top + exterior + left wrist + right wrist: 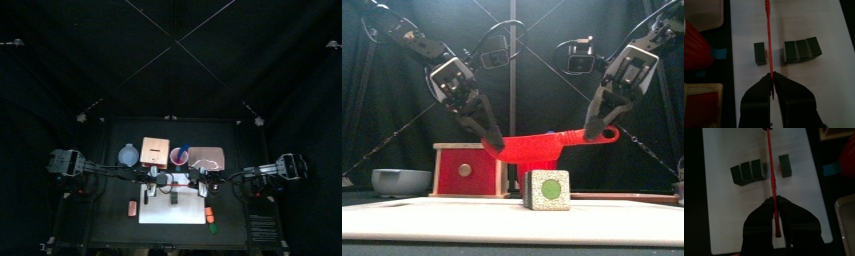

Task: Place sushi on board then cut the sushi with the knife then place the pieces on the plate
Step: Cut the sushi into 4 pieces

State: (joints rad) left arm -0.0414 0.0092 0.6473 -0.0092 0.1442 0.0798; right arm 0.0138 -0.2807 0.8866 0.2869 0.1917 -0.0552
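Left gripper (494, 146) and right gripper (587, 136) both tight on red knife (537, 150), over sushi (547, 190).

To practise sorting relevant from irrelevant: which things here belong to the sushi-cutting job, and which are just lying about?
Job: red knife, held by left gripper and right gripper; sushi roll; cut piece; white board; pink tray.
Lying about: wooden box; blue-grey bowl.
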